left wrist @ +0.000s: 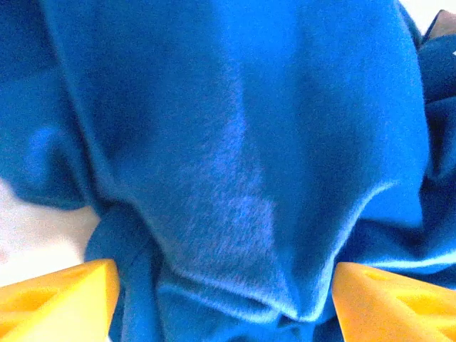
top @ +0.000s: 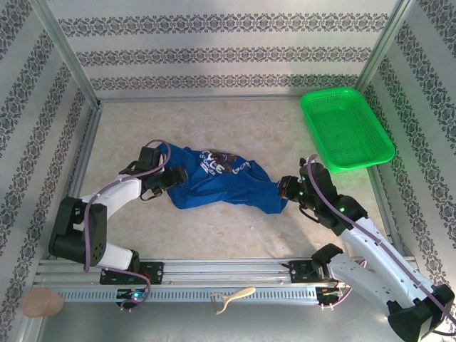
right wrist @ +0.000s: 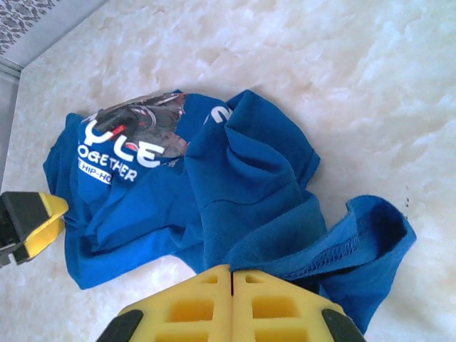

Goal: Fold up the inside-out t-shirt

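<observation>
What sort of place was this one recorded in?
Likely a robotics test cell: patterned panels on metal framing wall in the table, left arm and right arm are bolted to a rail, a t-shirt between them.

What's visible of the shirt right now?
The shirt is royal blue, a soft knit by the look, and lies crumpled in a long bunch across the middle of the table. A dark graphic with white lettering faces up near its far edge. A stitched hem curls at its right end, where the shut right hand appears to pinch it. The left hand is open at its left end, with cloth bunched between the fingers.
</observation>
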`<action>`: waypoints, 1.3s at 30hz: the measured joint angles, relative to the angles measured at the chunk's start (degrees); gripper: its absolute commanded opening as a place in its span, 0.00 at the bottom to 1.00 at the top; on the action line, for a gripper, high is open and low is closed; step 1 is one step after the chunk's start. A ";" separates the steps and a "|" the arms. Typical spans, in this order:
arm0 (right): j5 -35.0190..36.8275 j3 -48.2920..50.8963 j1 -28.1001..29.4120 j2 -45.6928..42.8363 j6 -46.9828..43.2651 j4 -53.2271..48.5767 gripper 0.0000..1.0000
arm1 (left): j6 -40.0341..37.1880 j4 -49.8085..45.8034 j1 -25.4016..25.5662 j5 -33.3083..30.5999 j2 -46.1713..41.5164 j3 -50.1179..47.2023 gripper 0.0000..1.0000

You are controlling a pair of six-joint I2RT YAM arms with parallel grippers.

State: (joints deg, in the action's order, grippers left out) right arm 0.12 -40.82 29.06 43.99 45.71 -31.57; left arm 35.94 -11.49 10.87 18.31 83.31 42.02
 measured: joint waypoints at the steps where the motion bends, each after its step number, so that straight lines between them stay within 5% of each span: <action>1: -0.46 0.00 -0.37 0.04 0.00 0.07 0.00 | 0.61 1.20 0.35 0.44 1.01 0.00 0.58; 5: -3.74 -1.60 -3.61 1.81 -0.70 -0.02 0.00 | 1.79 5.42 1.95 2.36 5.68 0.20 0.00; 10: -9.16 -14.34 -9.90 8.92 -2.99 -0.70 0.00 | 0.98 0.28 2.23 2.58 7.08 8.46 0.00; 18: -17.66 -51.01 -21.86 22.36 -4.52 -0.70 0.00 | -2.58 -10.95 -1.62 2.69 3.76 48.94 0.00; 21: -19.15 -60.11 -22.97 24.48 -4.50 -0.59 0.00 | -2.75 -11.67 -3.26 3.04 1.31 56.54 0.00; 27: -21.94 -64.28 -25.27 24.70 -4.48 -0.85 0.00 | -2.49 -12.85 -5.05 5.11 -0.94 55.15 0.00; 39: -27.26 -57.68 -27.82 24.28 -3.48 -1.16 0.00 | 1.73 -16.37 -7.23 9.68 -3.28 49.11 0.00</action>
State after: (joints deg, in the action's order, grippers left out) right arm -27.14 -98.50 1.23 68.27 42.24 -32.73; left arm 37.67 -27.86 3.64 27.99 80.03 91.13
